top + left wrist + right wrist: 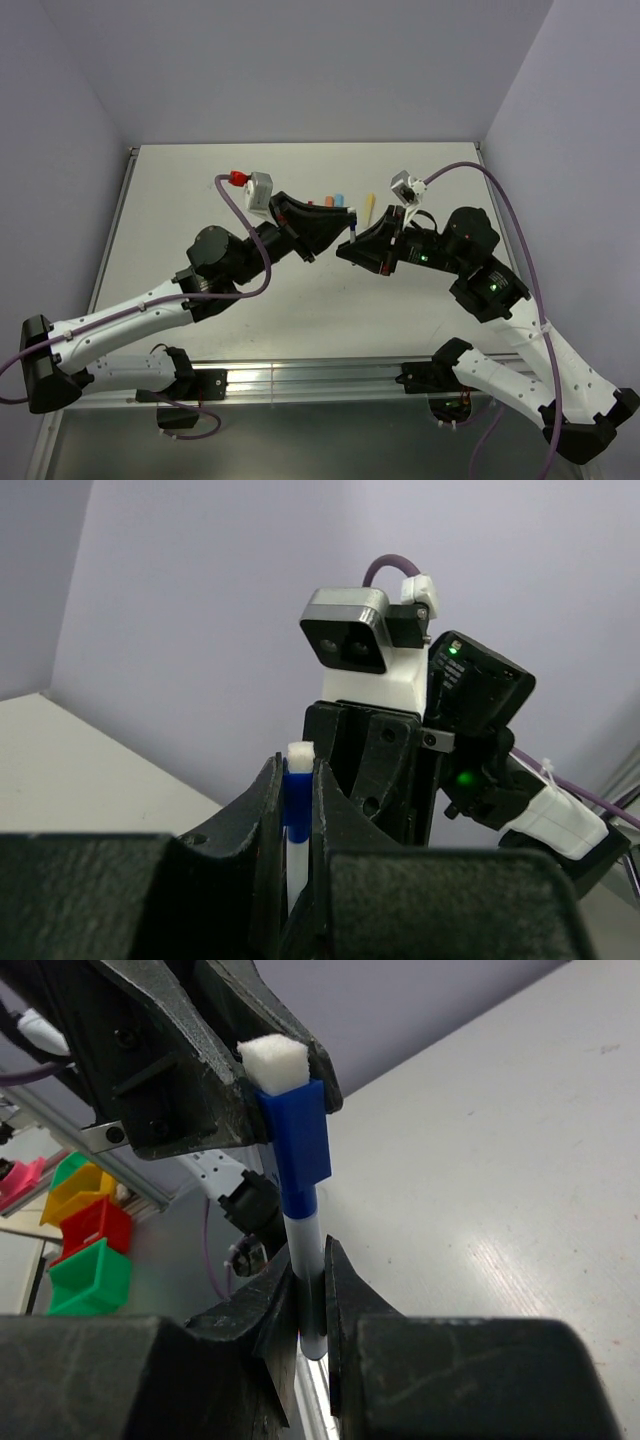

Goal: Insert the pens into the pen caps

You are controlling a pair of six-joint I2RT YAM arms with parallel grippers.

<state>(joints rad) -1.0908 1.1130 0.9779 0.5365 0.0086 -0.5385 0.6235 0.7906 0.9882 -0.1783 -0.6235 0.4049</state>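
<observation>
top: both arms met over the table [180,190], left gripper [341,222] and right gripper [358,243] tip to tip, pen [353,231] between em, loose coloured pieces just behind | left wrist: fingers [265,810] pinched on the dark blue cap [295,805] | right wrist: fingers [272,1305] clamped on the pen's white barrel, its top end up inside that cap

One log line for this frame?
left gripper shut on dark blue cap | right gripper shut on pen | pen end inside cap, midair
</observation>
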